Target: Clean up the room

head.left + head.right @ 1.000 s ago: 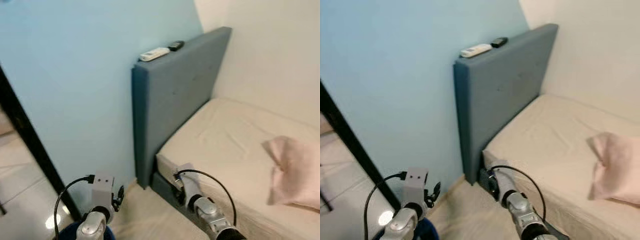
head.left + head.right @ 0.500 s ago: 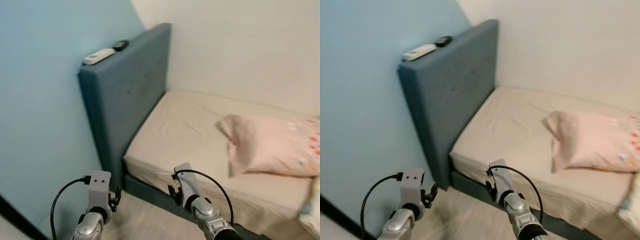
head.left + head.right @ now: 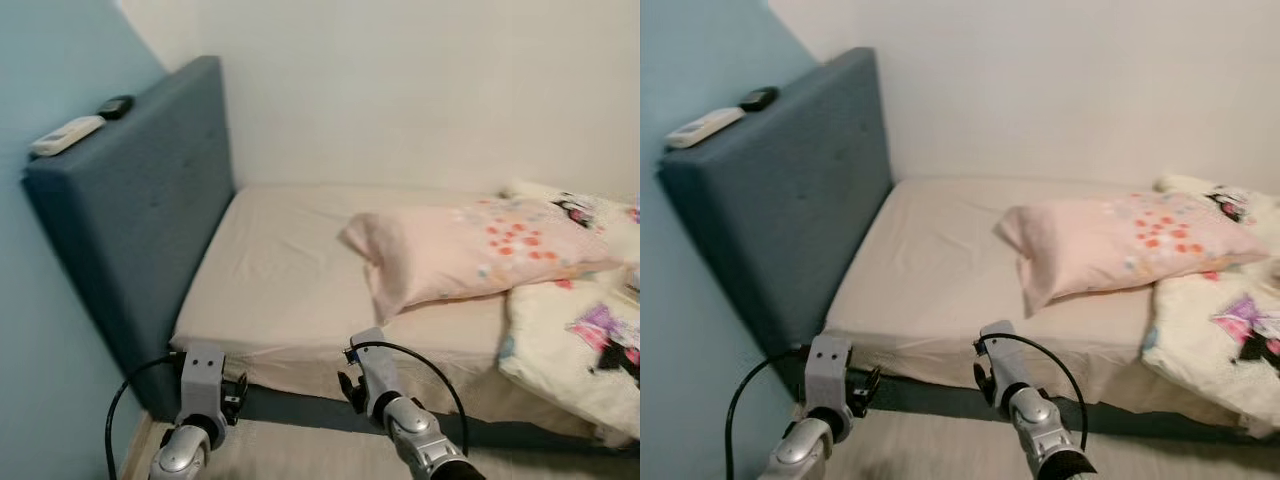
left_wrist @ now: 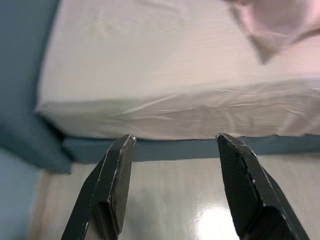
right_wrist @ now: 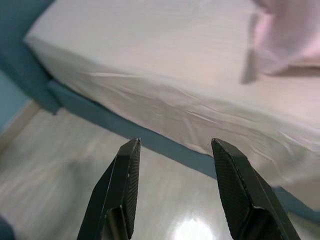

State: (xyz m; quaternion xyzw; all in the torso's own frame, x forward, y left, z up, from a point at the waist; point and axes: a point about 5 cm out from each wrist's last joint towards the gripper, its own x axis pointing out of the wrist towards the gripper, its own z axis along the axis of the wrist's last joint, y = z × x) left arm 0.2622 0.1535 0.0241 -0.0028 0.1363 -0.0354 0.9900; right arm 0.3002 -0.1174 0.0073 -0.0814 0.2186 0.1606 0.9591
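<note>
A bed with a cream sheet stands before me. A pink pillow with red dots lies across it, and a cream printed blanket is bunched at the right. My left gripper is open and empty, held low over the floor by the bed's side. My right gripper is likewise open and empty near the bed's blue base. Both wrists sit low in the eye views.
A blue padded headboard rises at the left with a white remote and a dark small object on top. A light blue wall is at far left, a white wall behind. Shiny pale floor runs along the bed.
The whole view has swung to the right: the headboard has slid to the left, and the pillow and blanket have come into sight. Both arms keep their pose.
</note>
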